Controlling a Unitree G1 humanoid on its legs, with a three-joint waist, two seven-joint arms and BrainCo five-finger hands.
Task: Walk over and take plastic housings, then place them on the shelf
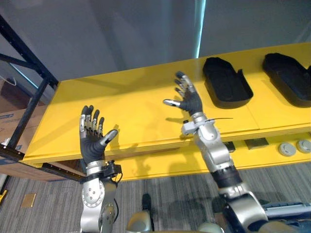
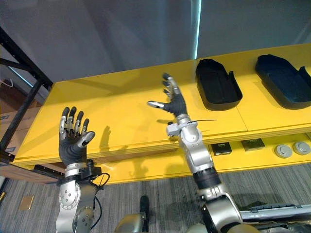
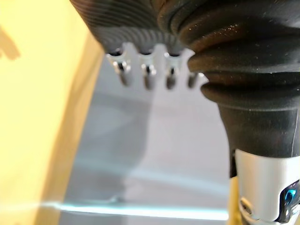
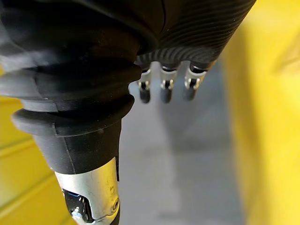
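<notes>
- Grey wall stands behind a yellow shelf, with a black frame at the shelf's end beyond the left hand and grey carpet below
- That left hand is raised at the shelf's front edge, palm toward the right hand, fingers straight and spread, thumb apart, nothing in it
- Right hand hovers above the shelf further in, fingers likewise straight and apart, and empty; its wrist view shows the fingers pointing out at the wall with nothing between them
- One black housing lies on the shelf just off the right hand's outer side, near but not touching
- A second housing lies further out the same way, well apart from both hands
- Judged from this, those two are placed and neither hand carries a part, so the next move would be to draw the arms back and go for more
- Risk: the right hand sits near the first housing, so an outward swing while withdrawing could nudge it along or off the shelf
- Risk: both forearms cross the front edge, so dropping them before pulling back could knock it
- Risk: turning away with arms up could bring the left hand into the frame on its outer side
- Round grey discs on the lower shelf, well to the right of the right arm, seem to play no part
</notes>
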